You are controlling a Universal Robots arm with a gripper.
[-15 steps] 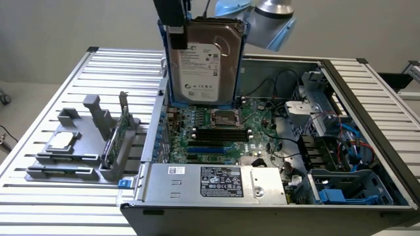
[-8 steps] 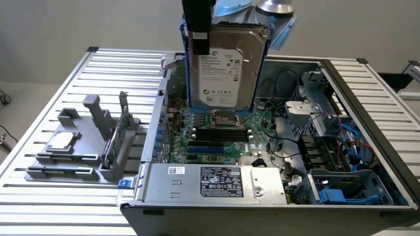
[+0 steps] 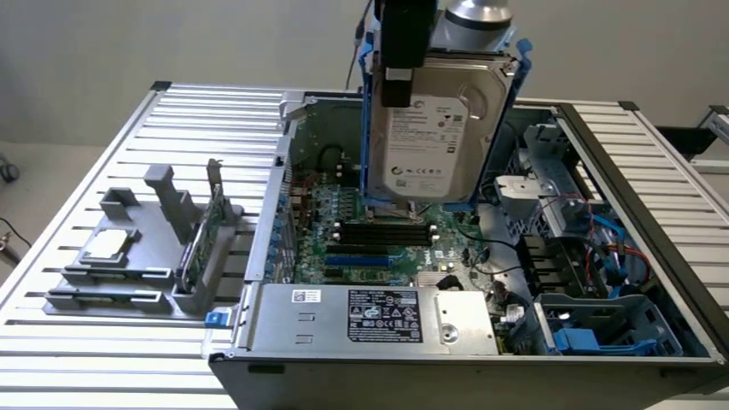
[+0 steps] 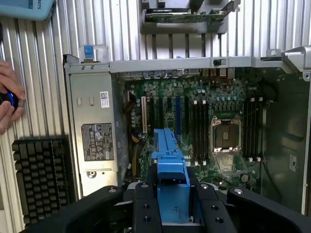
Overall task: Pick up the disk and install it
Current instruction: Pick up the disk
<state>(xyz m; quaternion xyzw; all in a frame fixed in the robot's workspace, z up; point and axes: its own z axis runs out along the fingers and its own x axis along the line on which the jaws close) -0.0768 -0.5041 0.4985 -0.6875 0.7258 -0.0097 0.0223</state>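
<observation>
Beneath the end effector (image 4: 174,206), clamped in its grip, the disk (image 3: 439,128) hangs long axis vertical, directly over the open case (image 3: 456,386).

- The arm (image 3: 476,19) is seen entering from the top edge of the exterior view. Only its silver-grey wrist section is visible, pointed pretty much straight down.
- The gripper (image 3: 408,90) is carried right below that wrist, held up high in the scene.
- 1 black finger (image 3: 398,51) is laid flat down the labelled face of the disk (image 3: 431,141), and its partner is hidden behind.
- In the wrist view, 2 black fingers (image 4: 147,206) are shown on either side of the disk (image 4: 170,155), 1 per side, with the gripper (image 4: 171,187) clamped onto it.
- The disk is held upright, gripped near its upper edge and hung below the jaws.
</observation>
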